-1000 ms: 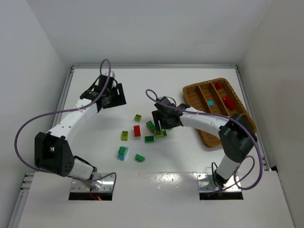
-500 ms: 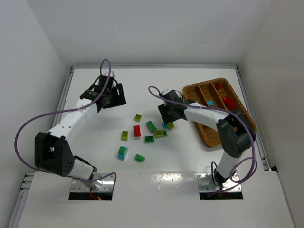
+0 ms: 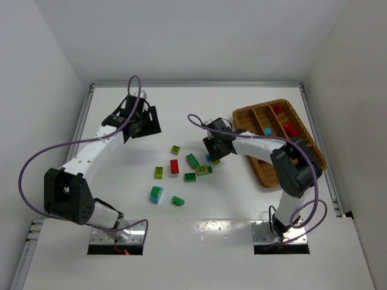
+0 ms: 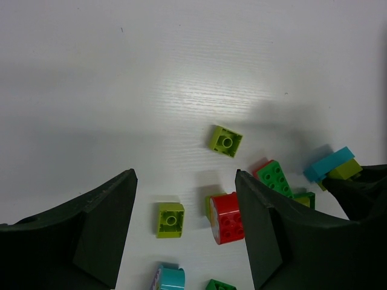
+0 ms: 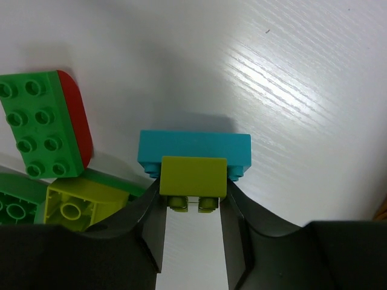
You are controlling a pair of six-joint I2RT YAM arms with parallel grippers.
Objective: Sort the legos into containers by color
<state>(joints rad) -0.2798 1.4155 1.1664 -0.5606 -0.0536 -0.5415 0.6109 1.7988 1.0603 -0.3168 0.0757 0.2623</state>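
The right hand (image 5: 193,202) is closed on a yellow-green brick (image 5: 193,175) joined to a cyan brick (image 5: 193,148), at 3 o'clock of the loose bricks (image 3: 175,167). The left hand (image 4: 184,175) stands wide above the surface (image 3: 242,199) at 10 o'clock. The tray (image 3: 254,107) lies at 3 o'clock.

From above: loose legos (image 3: 174,167) lie scattered on a white table (image 3: 242,199). At the right, a brown wicker tray (image 3: 260,107) holds red bricks (image 3: 290,129) and a cyan brick (image 3: 267,130). The right gripper (image 3: 211,154) sits low at a yellow-green brick (image 3: 216,161) beside the scatter, and the left gripper (image 3: 147,128) hangs well apart, far left.
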